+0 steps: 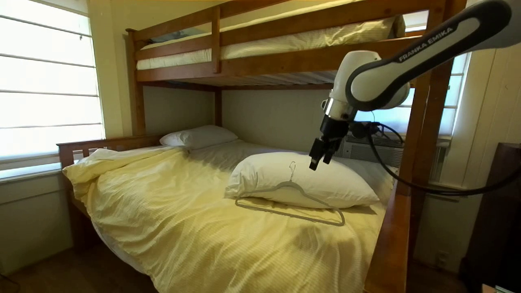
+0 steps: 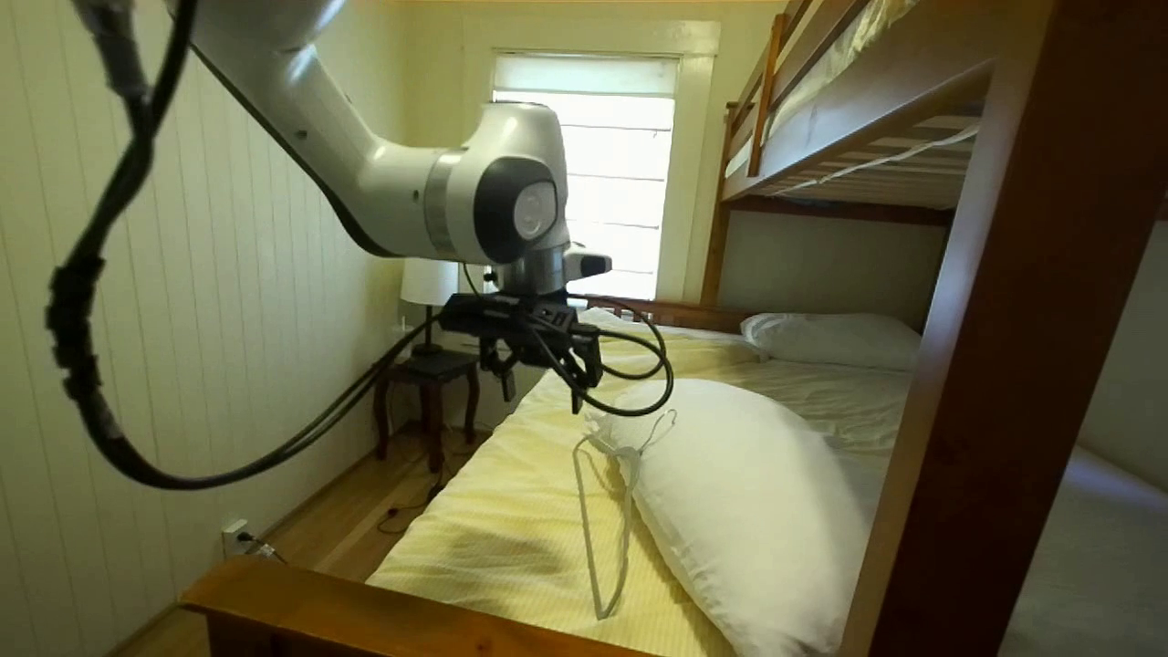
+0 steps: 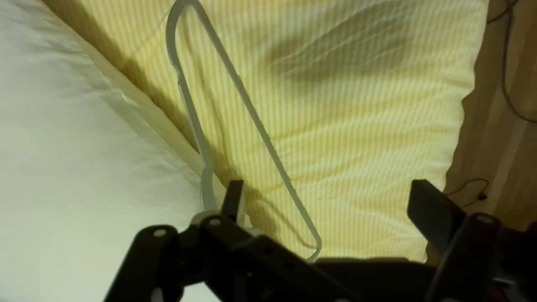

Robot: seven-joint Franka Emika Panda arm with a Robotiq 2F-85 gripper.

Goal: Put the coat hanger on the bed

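Observation:
The coat hanger (image 1: pixel 290 184) is thin and grey with a wire hook. It is tilted, its lower bar at the pale yellow cover of the bed (image 1: pixel 203 228) and its hook against a white pillow (image 1: pixel 260 171). It also shows in an exterior view (image 2: pixel 629 511) and in the wrist view (image 3: pixel 268 141), where my finger partly hides its upper part. My gripper (image 1: pixel 320 160) is open and empty, above the bed and apart from the hanger. Its fingers stand wide apart in the wrist view (image 3: pixel 329 197), and it also shows in an exterior view (image 2: pixel 543 394).
A wooden bunk post (image 2: pixel 967 328) and a low end rail (image 2: pixel 383 611) stand at the near end. The upper bunk (image 1: pixel 285 57) overhangs the bed. Another pillow (image 1: pixel 199 137) lies at the far end. A black cable (image 2: pixel 182 479) hangs from the arm. A lamp (image 2: pixel 429 281) stands beyond.

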